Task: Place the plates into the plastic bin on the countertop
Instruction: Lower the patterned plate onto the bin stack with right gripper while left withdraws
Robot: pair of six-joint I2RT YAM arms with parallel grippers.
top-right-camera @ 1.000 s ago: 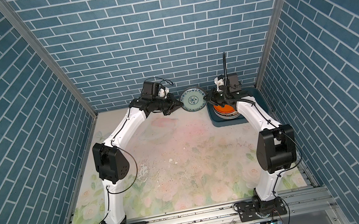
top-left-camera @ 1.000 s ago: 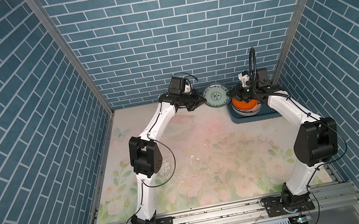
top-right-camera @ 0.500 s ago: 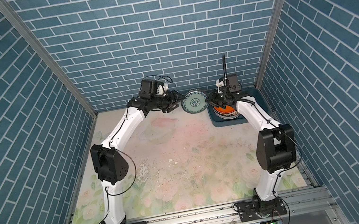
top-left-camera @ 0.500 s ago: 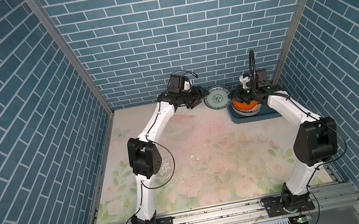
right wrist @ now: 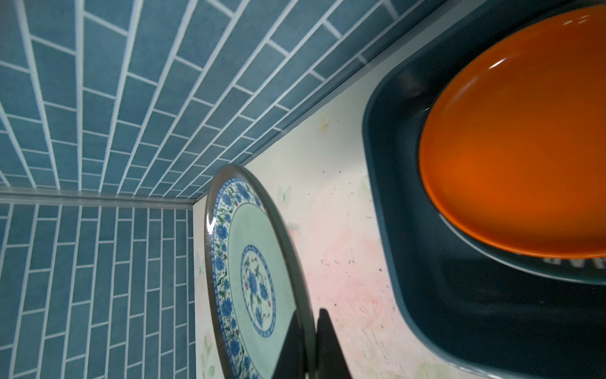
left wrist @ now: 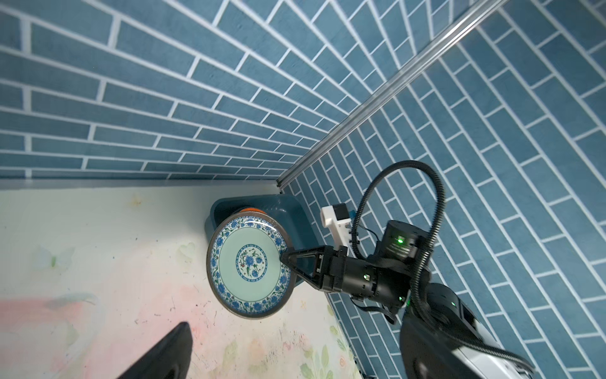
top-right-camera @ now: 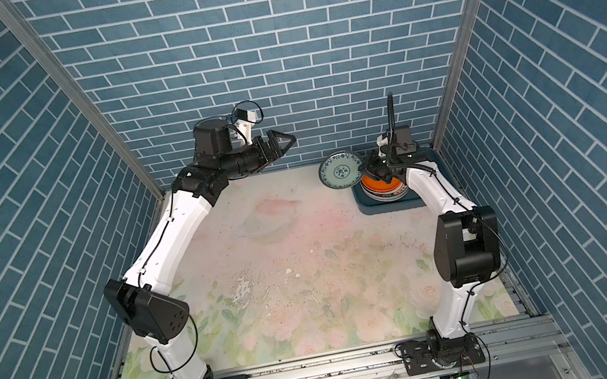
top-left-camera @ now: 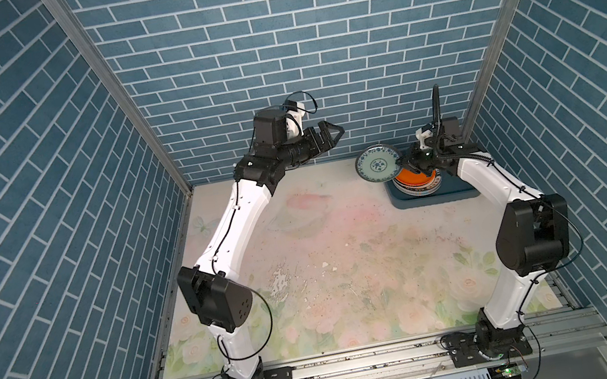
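The pale, rose-printed countertop (top-left-camera: 348,258) carries the dark blue-teal rectangular plastic bin (top-left-camera: 458,193) at its 2 o'clock corner. The stack inside is topped by a round orange plate (top-left-camera: 414,180). The external views show the lettered plate rim (right wrist: 574,262) just beneath it, and white rims lower down. The right gripper (top-left-camera: 400,162) pinches the edge of the round teal plate with a blue floral border (top-left-camera: 377,164), tilted on edge at the bin's 10 o'clock corner. The left gripper (top-left-camera: 334,132), raised at 12 o'clock and well apart, stands spread and empty. Its wrist view shows both fingers, apart at the bottom edge.
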